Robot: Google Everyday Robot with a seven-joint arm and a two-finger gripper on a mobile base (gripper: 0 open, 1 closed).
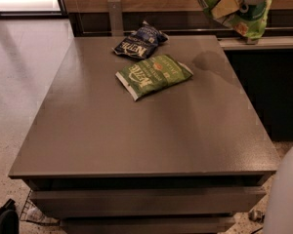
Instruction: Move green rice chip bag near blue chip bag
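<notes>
The green rice chip bag (251,18) is bright lime green and hangs in the air at the top right, above the table's far right corner. My gripper (230,6) is shut on the green rice chip bag and holds it up; its tan fingers (224,5) cover part of the bag. The blue chip bag (139,40), dark navy with white "Kettle" lettering, lies on the table at the far middle, to the left of and below the held bag.
An olive-green "Kettle" bag (154,74) lies just in front of the blue bag. The grey table (136,130) has drawer fronts below. A dark counter (263,45) runs along the right. A grey post (115,16) stands behind the table.
</notes>
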